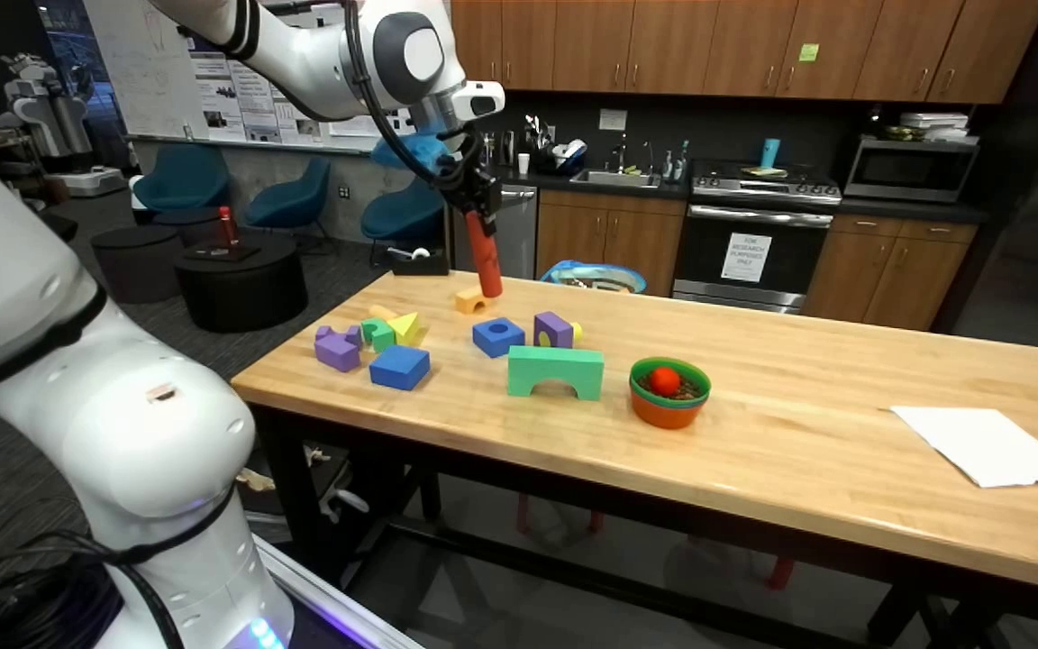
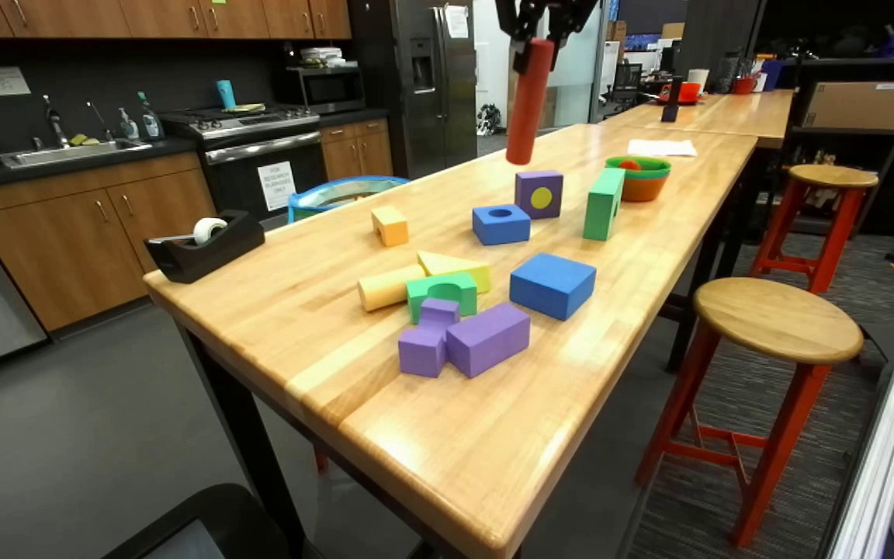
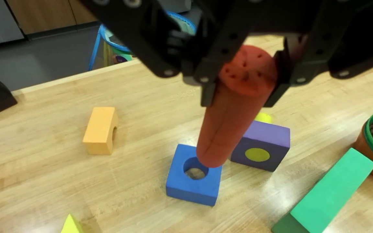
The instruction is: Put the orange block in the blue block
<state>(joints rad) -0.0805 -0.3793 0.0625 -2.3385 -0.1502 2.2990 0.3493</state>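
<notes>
The gripper point(image 3: 240, 94) is holding the orange block point(image 3: 225, 126) up; the blue block point(image 3: 189, 188) with the hole is sitting below.
Its fingers point(image 3: 208, 94) are pinching near the upper end, and the orange block is hanging clear of the table point(image 3: 134, 187), leaning in both exterior views. I'm thinking that lean is inviting trouble: coming down aslant, the lower end could catch the hole's rim, shoving the blue block or twisting the orange one in the grip. The purple block point(image 3: 267, 135) is standing just beside and could topple if bumped.
</notes>
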